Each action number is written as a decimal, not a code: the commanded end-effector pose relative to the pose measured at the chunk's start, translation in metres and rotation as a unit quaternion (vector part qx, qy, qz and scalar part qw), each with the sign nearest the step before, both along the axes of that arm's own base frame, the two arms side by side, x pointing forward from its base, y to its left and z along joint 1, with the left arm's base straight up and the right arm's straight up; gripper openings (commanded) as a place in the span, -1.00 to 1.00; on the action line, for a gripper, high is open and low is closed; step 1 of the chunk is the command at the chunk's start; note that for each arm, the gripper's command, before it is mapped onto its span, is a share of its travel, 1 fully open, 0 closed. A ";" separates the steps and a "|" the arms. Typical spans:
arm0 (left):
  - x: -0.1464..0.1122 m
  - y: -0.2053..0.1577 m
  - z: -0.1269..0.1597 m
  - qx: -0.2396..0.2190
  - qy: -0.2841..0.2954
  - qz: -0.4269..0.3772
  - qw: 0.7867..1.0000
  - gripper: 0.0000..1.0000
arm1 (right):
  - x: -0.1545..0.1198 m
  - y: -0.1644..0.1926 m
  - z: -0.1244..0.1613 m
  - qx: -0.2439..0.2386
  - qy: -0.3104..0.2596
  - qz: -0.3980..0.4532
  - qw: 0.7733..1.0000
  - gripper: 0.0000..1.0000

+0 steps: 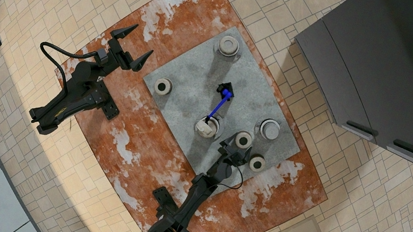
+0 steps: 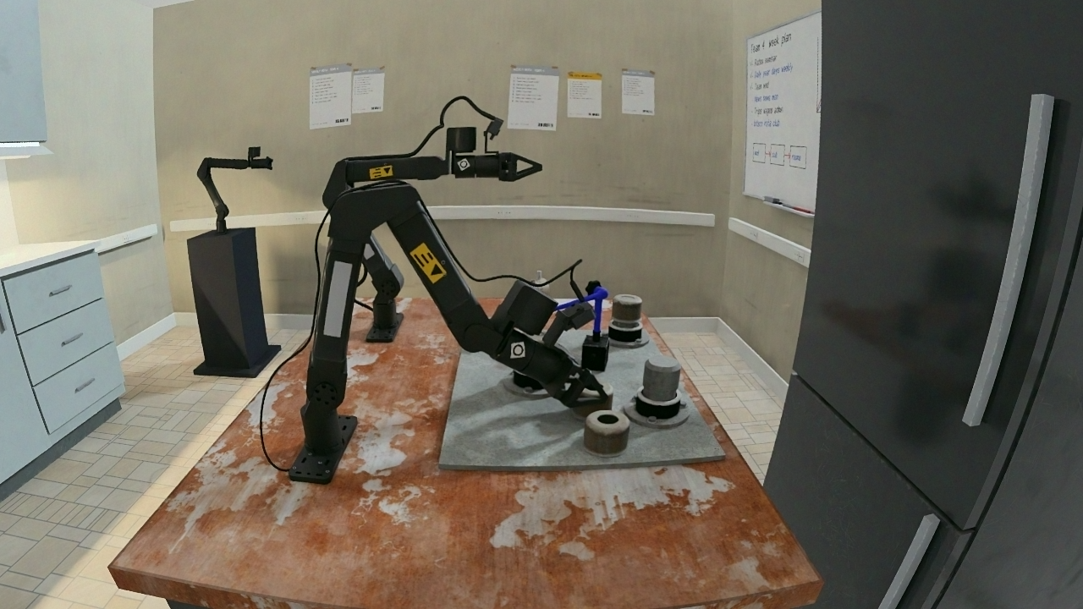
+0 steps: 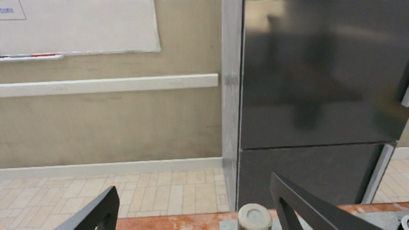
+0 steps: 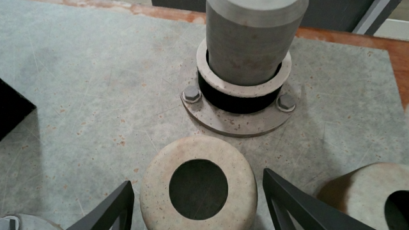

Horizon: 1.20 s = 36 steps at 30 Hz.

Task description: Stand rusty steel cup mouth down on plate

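Observation:
The rusty steel cup (image 1: 243, 140) (image 4: 153, 191) stands mouth down on the grey plate (image 1: 189, 91) (image 2: 492, 442) (image 4: 96, 80), its holed end up; its low rim is hidden. My right gripper (image 4: 198, 181) is open around it, one finger on each side with a gap to the wall in the right wrist view. The fixture (image 1: 270, 130) (image 2: 661, 378) (image 4: 252, 51) just beyond has a bare grey post in a pale ring. My left gripper (image 1: 145, 37) (image 2: 534, 167) (image 3: 195, 186) is open and empty, high over the table, away from the plate.
A similar cup (image 1: 257, 163) (image 2: 606, 435) (image 4: 358, 198) stands close beside the right gripper. Another cup (image 1: 162, 86) is at the plate's far corner. A capped fixture (image 1: 228, 46) (image 2: 627, 309) stands at the back. A blue arm (image 1: 218, 105) on a black block reaches over another fixture.

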State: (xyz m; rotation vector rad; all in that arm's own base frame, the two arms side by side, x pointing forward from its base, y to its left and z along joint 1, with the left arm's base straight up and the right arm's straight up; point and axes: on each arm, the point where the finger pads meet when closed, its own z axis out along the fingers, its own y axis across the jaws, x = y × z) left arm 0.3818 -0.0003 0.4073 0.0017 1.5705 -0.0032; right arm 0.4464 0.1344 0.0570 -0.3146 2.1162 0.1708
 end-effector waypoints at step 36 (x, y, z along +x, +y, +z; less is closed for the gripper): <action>-0.005 0.004 0.015 0.000 -0.018 0.004 1.000 1.00 | -0.031 -0.011 0.052 -0.002 0.005 0.003 1.000 0.72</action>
